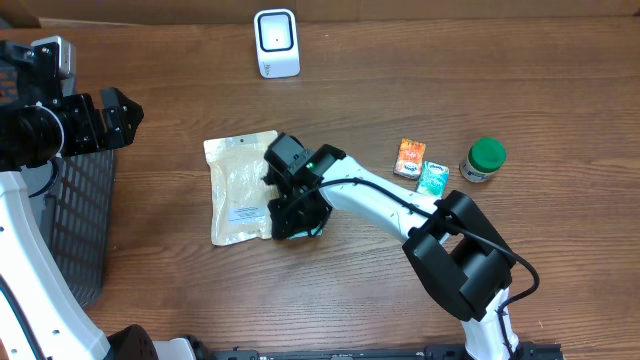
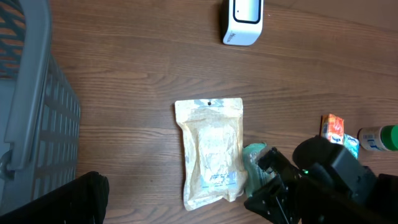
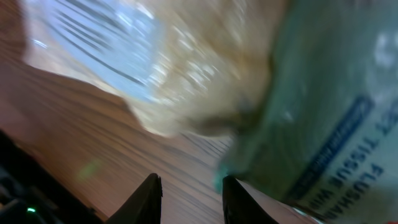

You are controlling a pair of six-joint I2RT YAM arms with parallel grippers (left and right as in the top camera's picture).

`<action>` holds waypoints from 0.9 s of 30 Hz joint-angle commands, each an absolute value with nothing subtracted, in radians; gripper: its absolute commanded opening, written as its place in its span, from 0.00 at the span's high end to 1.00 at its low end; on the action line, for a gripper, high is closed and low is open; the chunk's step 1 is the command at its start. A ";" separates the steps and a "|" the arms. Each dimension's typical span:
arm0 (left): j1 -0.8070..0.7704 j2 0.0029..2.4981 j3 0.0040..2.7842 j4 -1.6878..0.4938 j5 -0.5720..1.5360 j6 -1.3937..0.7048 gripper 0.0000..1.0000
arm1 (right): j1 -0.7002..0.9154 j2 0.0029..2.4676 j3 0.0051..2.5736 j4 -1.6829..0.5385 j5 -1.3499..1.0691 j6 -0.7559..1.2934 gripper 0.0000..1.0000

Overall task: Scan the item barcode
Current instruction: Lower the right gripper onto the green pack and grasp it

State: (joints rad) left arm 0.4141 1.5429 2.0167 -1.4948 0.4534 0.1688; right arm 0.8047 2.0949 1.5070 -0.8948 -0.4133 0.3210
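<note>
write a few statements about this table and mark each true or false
1. The white scanner stands at the far edge of the table. True.
2. The pouch is in the basket. False: it lies flat on the table.
3. The right gripper is at the pouch's edge, by a green tissue pack. True.
4. The left gripper holds the green-lidded jar. False: it is open and empty; the jar stands beside a teal packet.
</note>
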 commanded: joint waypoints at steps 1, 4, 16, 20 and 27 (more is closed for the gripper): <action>0.416 1.524 2.023 -1.492 0.467 0.195 0.01 | 0.770 2.092 1.475 -0.919 -0.358 0.364 0.69; 0.416 1.524 2.023 -1.492 0.467 0.195 0.00 | 0.726 2.092 1.475 -0.944 -0.341 0.363 0.68; 0.416 1.524 2.023 -1.492 0.467 0.195 0.00 | 0.465 2.092 1.484 -0.871 -0.263 0.304 0.61; 0.416 1.524 2.023 -1.492 0.467 0.195 0.00 | 0.424 2.092 1.542 -0.876 -0.362 0.236 0.60; 0.416 1.524 2.023 -1.492 0.467 0.195 0.00 | 0.434 2.093 1.535 -0.870 -0.463 0.453 0.53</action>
